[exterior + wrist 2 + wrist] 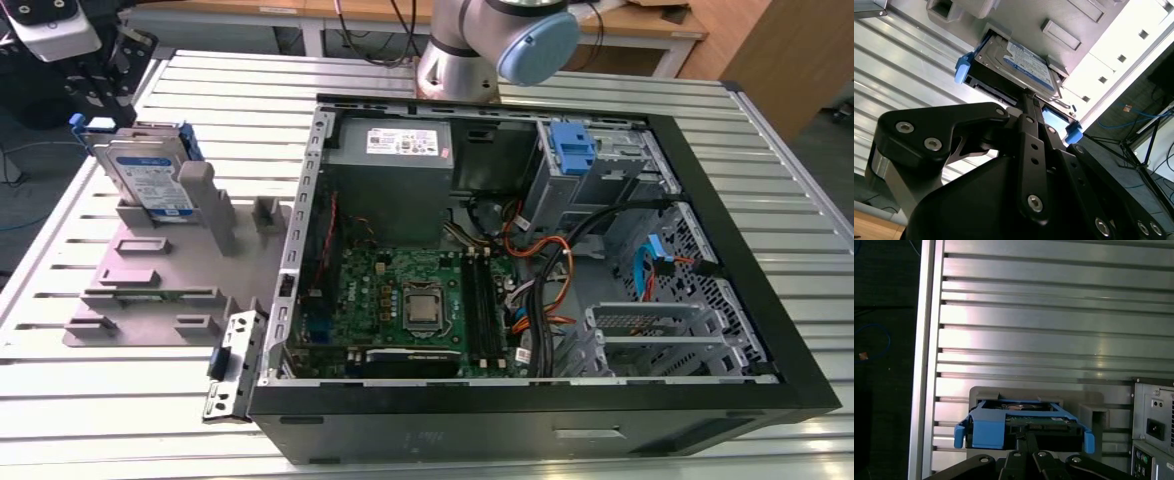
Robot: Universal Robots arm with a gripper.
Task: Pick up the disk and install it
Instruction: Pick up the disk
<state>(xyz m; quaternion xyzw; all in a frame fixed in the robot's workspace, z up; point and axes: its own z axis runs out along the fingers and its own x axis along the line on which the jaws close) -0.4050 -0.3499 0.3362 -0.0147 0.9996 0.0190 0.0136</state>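
Observation:
The disk stands on edge in a slot of the grey fixture at the exterior view's left, label facing out and blue rails at its sides. My gripper hangs just above and beside its upper edge. In both wrist views the disk lies straight ahead, seated in the fixture. The gripper is shut, its thin black fingers together, and their tips reach the middle of the disk's blue-framed edge. Whether they pinch any part of the frame cannot be made out.
An open computer case lies on the slatted metal table, showing the motherboard, cables, a grey power-supply box and a drive bay with an upright blue latch. The arm's base stands behind the case. The table's edge is close to the fixture.

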